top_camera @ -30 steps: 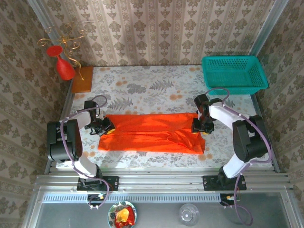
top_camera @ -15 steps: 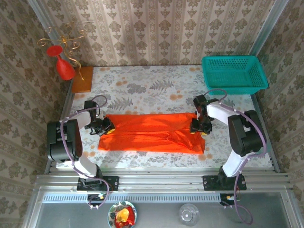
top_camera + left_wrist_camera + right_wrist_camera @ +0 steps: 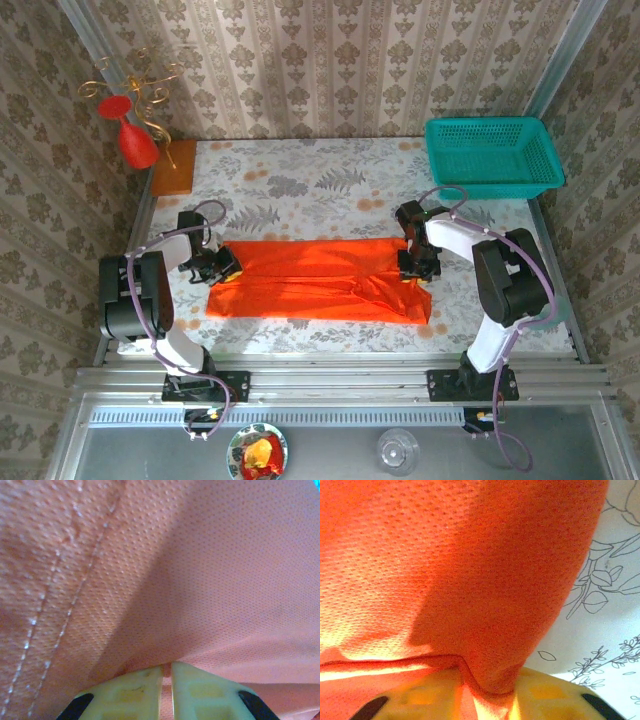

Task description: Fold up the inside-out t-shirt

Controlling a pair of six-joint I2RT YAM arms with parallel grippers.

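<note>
The inside-out t-shirt (image 3: pixel 320 282) lies on the table as a long bright orange band, its right end rumpled. My left gripper (image 3: pixel 232 267) sits at the band's left end. In the left wrist view its pale fingers (image 3: pixel 135 692) are shut on a thin fold of the orange cloth (image 3: pixel 200 580). My right gripper (image 3: pixel 412 266) is at the band's right end, about halfway down. The right wrist view has a bunched fold with a hem (image 3: pixel 445 555) between its fingers (image 3: pixel 545 692), still closing on the cloth.
A teal basket (image 3: pixel 492 152) stands at the back right. A red goblet-shaped ornament (image 3: pixel 130 135) and an orange-brown wooden block (image 3: pixel 174 166) are at the back left. Flower-patterned table cover (image 3: pixel 320 190) shows behind the shirt and beside the cloth (image 3: pixel 615 630).
My right gripper has shifted a little left onto the middle of the shirt's right end and is still closing on the cloth. The left gripper has held still on its end.
</note>
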